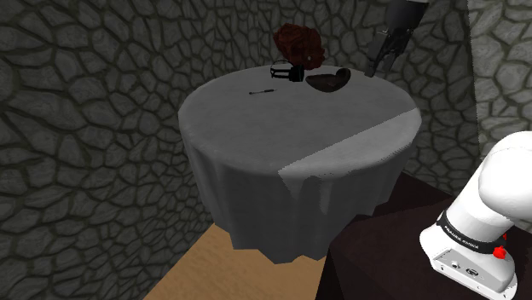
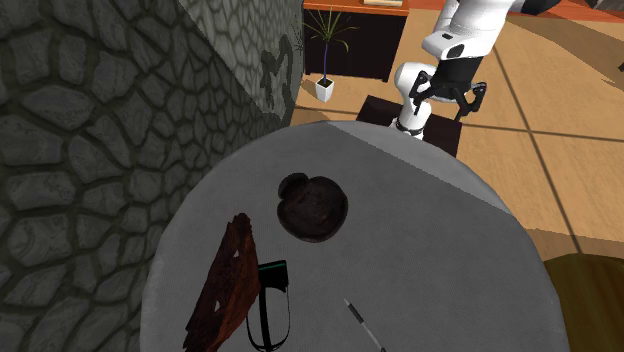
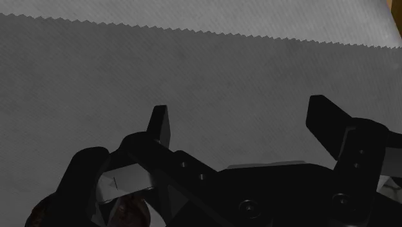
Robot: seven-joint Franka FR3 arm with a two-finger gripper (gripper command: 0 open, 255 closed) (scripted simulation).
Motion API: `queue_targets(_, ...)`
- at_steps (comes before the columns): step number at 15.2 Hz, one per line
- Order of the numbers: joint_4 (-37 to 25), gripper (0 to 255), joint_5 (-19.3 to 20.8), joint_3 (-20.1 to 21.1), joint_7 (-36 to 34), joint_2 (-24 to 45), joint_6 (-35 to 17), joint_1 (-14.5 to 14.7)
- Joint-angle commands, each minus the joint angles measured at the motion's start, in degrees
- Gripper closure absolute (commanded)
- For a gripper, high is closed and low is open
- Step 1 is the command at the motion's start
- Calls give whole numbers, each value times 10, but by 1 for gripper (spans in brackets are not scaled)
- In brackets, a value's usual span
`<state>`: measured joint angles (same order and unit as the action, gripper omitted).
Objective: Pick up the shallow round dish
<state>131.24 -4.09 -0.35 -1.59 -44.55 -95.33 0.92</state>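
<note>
Stone walls [image 1: 85, 85], grey table [image 1: 256, 128] w/ dark dish [image 1: 328, 82], fingers [image 3: 161, 126] apart

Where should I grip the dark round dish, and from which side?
Pinch the rim of the dish, coming straight down with the open gripper on the edge nearest it. The dish lies flat and shallow on the table, probably too wide to span, and that edge is clear of the black band.

White lettering on the arm's base band [image 1: 467, 236] is illegible.
</note>
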Motion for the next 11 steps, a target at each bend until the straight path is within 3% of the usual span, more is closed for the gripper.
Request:
queue_targets(1,0,0,0,0,0,0,0,0)
queue_targets(11,-91,0,-3,-71,15,178,-80,-37)
